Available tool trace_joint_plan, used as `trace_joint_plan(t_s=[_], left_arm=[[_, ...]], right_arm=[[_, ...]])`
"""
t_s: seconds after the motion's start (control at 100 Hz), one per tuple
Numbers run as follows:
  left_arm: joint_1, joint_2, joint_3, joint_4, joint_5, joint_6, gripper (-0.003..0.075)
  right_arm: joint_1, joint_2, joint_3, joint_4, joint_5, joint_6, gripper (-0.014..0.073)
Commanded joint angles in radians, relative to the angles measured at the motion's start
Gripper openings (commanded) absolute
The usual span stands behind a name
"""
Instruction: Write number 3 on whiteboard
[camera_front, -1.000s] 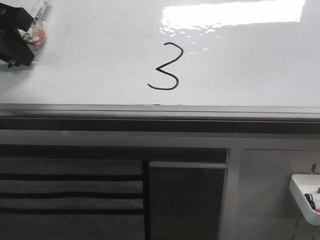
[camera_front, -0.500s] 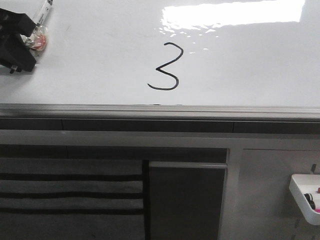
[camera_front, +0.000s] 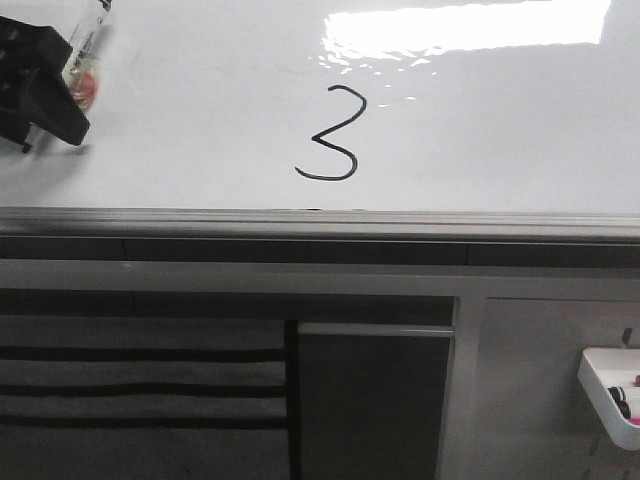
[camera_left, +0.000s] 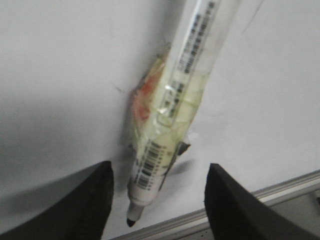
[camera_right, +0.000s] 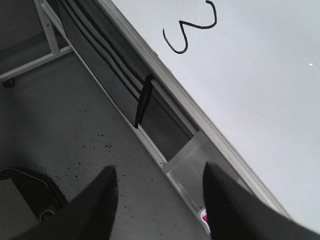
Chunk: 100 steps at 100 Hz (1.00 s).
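Black number 3 (camera_front: 330, 134) is finished on the whiteboard (camera_front: 200, 120). The marker (camera_left: 172, 115) lies between the left gripper (camera_left: 157, 200) jaws, which stand apart, tip toward 6 o'clock; the right gripper (camera_right: 157, 200) jaws are apart, empty.

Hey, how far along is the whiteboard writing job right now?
Done: a thin black hand-drawn number 3 sits complete on the glossy white whiteboard. In hand: the white-barrelled marker lies between the open left gripper fingers, tip off the digit. Left: apparently nothing beyond withdrawing.

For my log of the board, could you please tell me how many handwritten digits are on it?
1. A thin black hand-drawn digit 3 sits near the middle of the glossy white whiteboard, above its grey rail. Parts of the board lie out of view.
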Motion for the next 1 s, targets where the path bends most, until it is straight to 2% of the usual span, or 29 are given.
trace_joint_plan(t_s=[0.0, 0.21, 0.35, 0.46, 0.61, 0.67, 0.85, 0.99], left_arm=[[0.0, -0.03, -0.028, -0.021, -0.053, -0.009, 0.0449], [0.0, -0.095, -0.065, -0.013, 0.063, -0.009, 0.0439], [0.0, -0.198, -0.115, 0.008, 0.178, -0.009, 0.0439], [0.0, -0.306, -0.142, 0.011, 0.287, -0.009, 0.0439], [0.0, -0.501, -0.141, 0.086, 0.384, -0.011, 0.0438], [0.0, -0.569, -0.132, 0.112, 0.413, -0.035, 0.0428], [0.0, -0.801, 0.013, 0.139, 0.378, -0.053, 0.0363], [0.0, -0.948, 0.19, 0.139, 0.242, -0.053, 0.0283]], right_arm=[[-0.007, -0.007, -0.032, 0.012, -0.055, 0.006, 0.0342], [-0.009, -0.024, -0.032, 0.012, -0.042, 0.055, 0.0342], [-0.009, -0.057, -0.032, 0.001, -0.012, 0.156, 0.0342], [-0.009, -0.085, -0.032, -0.092, 0.027, 0.346, 0.0342], [-0.009, -0.147, -0.032, -0.34, 0.13, 0.66, 0.034], [-0.009, -0.18, -0.028, -0.384, 0.148, 0.723, 0.034], [-0.009, -0.342, 0.076, -0.384, 0.048, 0.799, 0.034], [-0.009, -0.482, 0.204, -0.384, -0.094, 0.805, 0.0339]])
